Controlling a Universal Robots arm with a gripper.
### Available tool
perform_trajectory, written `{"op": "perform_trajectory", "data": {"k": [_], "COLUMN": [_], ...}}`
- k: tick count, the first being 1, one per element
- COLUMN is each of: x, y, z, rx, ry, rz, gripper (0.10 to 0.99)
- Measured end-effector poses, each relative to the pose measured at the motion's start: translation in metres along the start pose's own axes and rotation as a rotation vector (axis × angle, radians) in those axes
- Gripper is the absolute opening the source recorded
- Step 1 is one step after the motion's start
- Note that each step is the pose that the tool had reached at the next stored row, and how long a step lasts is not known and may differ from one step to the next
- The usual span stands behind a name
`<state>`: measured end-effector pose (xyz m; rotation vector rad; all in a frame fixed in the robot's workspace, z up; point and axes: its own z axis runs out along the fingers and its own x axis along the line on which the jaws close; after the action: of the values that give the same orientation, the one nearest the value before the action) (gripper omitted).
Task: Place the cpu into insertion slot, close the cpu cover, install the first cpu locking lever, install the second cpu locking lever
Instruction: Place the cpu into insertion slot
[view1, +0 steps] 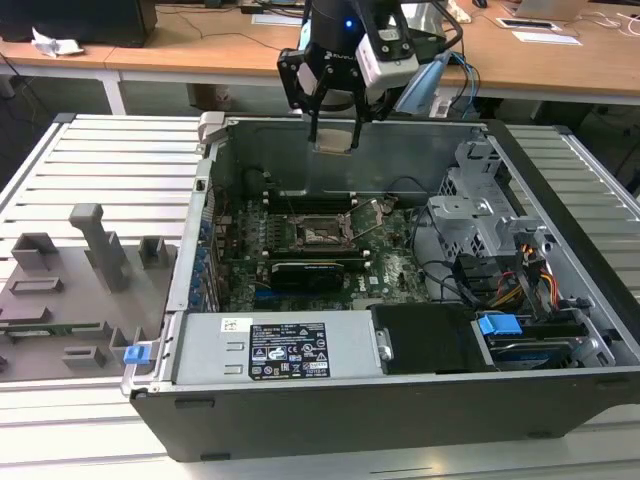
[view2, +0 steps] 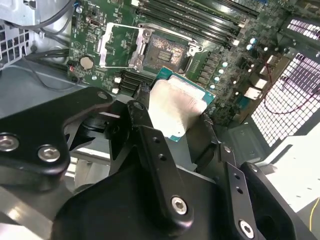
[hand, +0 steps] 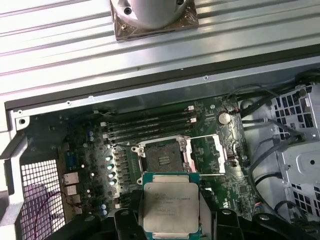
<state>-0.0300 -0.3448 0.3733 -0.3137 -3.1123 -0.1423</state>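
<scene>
Gripper (view1: 333, 138) is clamped on the cpu (hand: 170, 207), pinching 2 opposite edges, with the pale metal face turned to the first wrist view. In the exterior view it hangs over the open computer case (view1: 400, 415), at 12 o'clock from the insertion slot (view1: 322, 232) and well apart from it. The slot's dark centre is bare. The cpu cover (hand: 207, 155) lies flipped open just beside it.

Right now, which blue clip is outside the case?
The clip at the case's outer corner, on the exterior view's left; the other clip sits inside it.
</scene>
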Motion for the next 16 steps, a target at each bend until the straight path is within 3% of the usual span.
{"op": "perform_trajectory", "data": {"k": [3, 16], "x": [0.0000, 0.0000], "y": [0.0000, 0.0000], "z": [0.0000, 0.0001], "rx": [-0.001, -0.003], "ry": [-0.0041, -0.0117], "rz": [0.046, 0.131], "gripper": [0.537, 0.537]}}
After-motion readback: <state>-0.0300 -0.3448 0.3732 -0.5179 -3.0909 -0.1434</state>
